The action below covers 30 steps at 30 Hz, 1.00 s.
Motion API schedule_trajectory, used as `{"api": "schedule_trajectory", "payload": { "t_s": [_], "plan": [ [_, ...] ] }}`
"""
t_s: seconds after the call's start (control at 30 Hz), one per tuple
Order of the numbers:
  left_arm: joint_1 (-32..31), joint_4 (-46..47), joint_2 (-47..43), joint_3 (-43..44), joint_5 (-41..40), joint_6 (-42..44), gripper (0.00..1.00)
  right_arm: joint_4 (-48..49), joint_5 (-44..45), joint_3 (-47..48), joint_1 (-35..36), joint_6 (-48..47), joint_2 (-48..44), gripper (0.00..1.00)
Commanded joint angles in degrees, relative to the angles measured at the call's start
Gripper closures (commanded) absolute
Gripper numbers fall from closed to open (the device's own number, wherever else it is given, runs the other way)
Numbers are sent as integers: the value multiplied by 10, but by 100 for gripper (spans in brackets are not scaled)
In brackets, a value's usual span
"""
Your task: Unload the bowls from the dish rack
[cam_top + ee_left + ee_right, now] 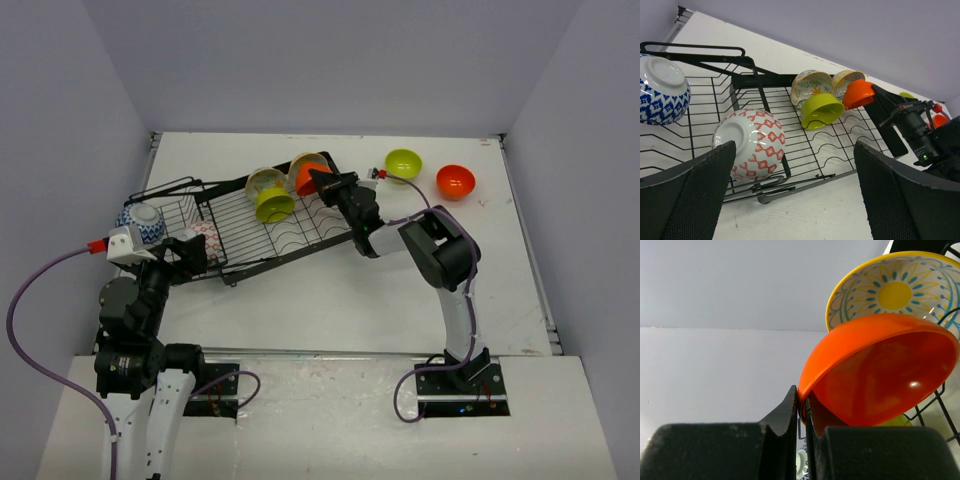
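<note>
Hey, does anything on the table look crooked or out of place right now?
The dish rack sits skewed, not square with the table edges. Nothing looks spilled or broken; the right gripper pinches the rim of an orange bowl in the rack.

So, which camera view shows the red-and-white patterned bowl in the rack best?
The left wrist view. There the red-and-white bowl lies large and sharp in the dish rack, its base toward the camera. The top external view shows only a small, partly hidden patch of it. The right wrist view does not show it.
</note>
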Motion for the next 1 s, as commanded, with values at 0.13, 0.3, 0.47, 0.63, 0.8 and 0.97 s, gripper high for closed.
{"api": "schedule_trajectory", "payload": {
  "t_s": [0.13, 0.3, 0.47, 0.63, 0.8, 0.97],
  "plan": [
    [-4, 24, 2, -2, 9, 17, 0, 91, -7, -49, -5, -52, -102, 100],
    [-5, 24, 0, -2, 9, 17, 0, 28, -49, -102, -47, -164, -223, 100],
    [-5, 24, 1, -2, 9, 16, 0, -233, -87, -71, -140, -366, -386, 100],
    [-5, 27, 1, -3, 9, 16, 0, -613, 32, 106, -194, -568, -410, 100],
    [-5, 26, 9, -3, 23, 17, 0, -835, 109, 268, -246, -718, -317, 100],
    [-6, 26, 11, -3, 26, 18, 0, -1007, 74, 436, -297, -777, -177, 100]
  ]
}}
